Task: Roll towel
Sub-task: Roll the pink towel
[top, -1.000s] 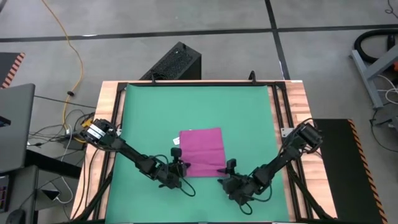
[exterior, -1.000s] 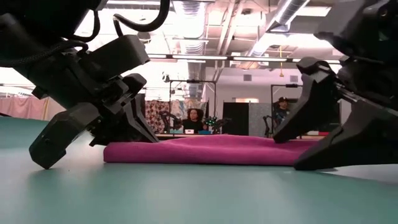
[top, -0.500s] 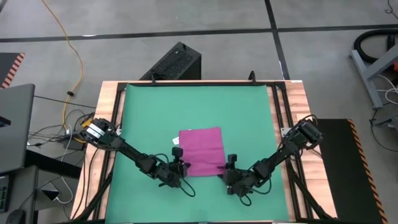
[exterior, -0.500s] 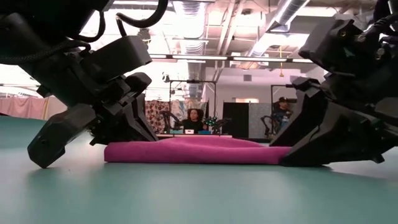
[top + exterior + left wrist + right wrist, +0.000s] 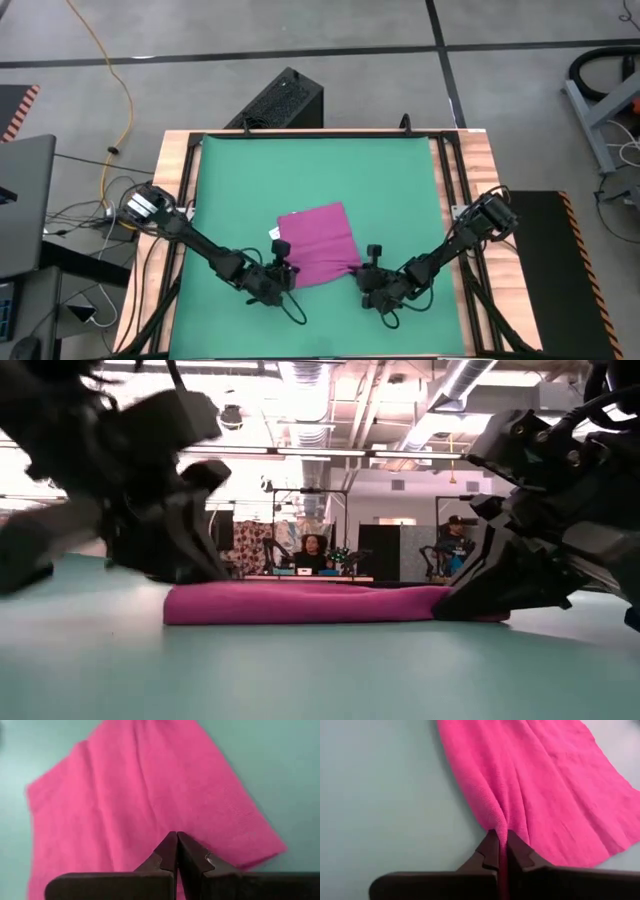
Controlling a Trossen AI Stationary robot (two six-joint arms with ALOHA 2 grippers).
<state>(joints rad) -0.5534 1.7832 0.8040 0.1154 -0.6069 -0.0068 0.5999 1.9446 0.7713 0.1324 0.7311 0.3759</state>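
Note:
The magenta towel (image 5: 315, 240) lies flat on the green mat (image 5: 240, 180), turned a little askew, with its white tag (image 5: 274, 232) at the left edge. My left gripper (image 5: 284, 264) is at the towel's near left corner, its fingers shut, with cloth spreading out beyond the tips (image 5: 177, 836). At the towel's near right corner my right gripper (image 5: 366, 262) is shut on a ridge of cloth. In the low view the towel (image 5: 300, 603) is a low strip between both grippers. My left gripper has its shut fingertips (image 5: 170, 845) on the towel near its near left corner (image 5: 150, 845), coming low from the table's near side. The fingers hide whether cloth is pinched between them. The towel lies on the mat. My right gripper pinches a raised ridge of cloth (image 5: 501, 822) by the towel's near right corner between its two fingers. They come low from the near right side. The pinched cloth rises slightly, and the rest lies on the mat.
A wooden frame (image 5: 480, 170) borders the mat. Bare green mat lies on the far side and to both sides of the towel. A black box (image 5: 285, 100) sits on the floor past the far edge. People (image 5: 313, 550) sit far back in the room.
My right gripper has moved in toward the towel's near right corner and shut on it. My left gripper has shifted slightly toward the near left. The towel has turned on the mat: its left edge and tag have slid leftward, and its far edge now lies slanted.

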